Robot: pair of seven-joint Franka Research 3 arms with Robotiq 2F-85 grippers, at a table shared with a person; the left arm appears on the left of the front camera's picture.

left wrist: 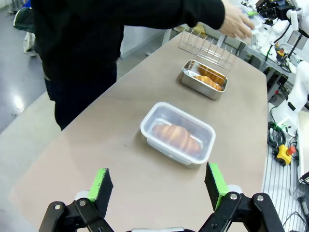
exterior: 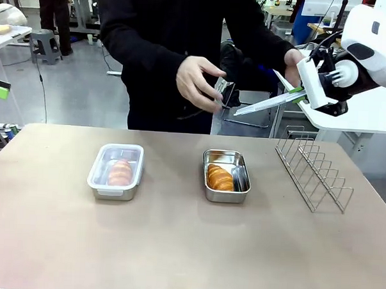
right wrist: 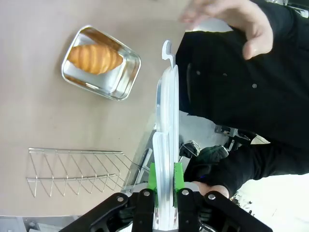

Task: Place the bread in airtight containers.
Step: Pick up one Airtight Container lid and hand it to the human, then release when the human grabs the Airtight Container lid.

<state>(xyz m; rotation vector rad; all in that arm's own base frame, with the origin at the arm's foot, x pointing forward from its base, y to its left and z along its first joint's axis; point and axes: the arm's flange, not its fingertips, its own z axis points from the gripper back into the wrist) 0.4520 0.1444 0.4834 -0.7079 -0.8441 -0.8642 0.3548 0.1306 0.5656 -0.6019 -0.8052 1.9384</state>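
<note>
The right end effector (exterior: pixel 303 93) is raised above the counter's far right corner, its green pads pinched on one end of a clear plastic lid (exterior: pixel 266 101) that juts edge-on toward the person across the counter. In the right wrist view the same lid (right wrist: pixel 166 140) rises straight up between the two fingers, a small hooked tab at its far tip. One of the person's hands (exterior: pixel 199 84) is beside the lid's free end, fingers curled at it; the other hand (exterior: pixel 294 59) is up by the arm's wrist. The left end effector (left wrist: pixel 157 186) hangs spread wide and holds nothing, above the left edge of the counter (exterior: pixel 176 246). Ahead of it sits a closed steel tub (exterior: pixel 115 172) with a clear cover on and a croissant (exterior: pixel 120 172) showing through. Well to the right of that tub stands an open steel tub (exterior: pixel 227 176) with a second croissant (exterior: pixel 220 178) lying along its left side and bare metal showing on its right. The two tubs are well apart, with bare surface between them and a broad bare stretch from them to the near edge. A wire rack (exterior: pixel 312 167) runs at a slant near the counter's right edge, apart from the open tub.
</note>
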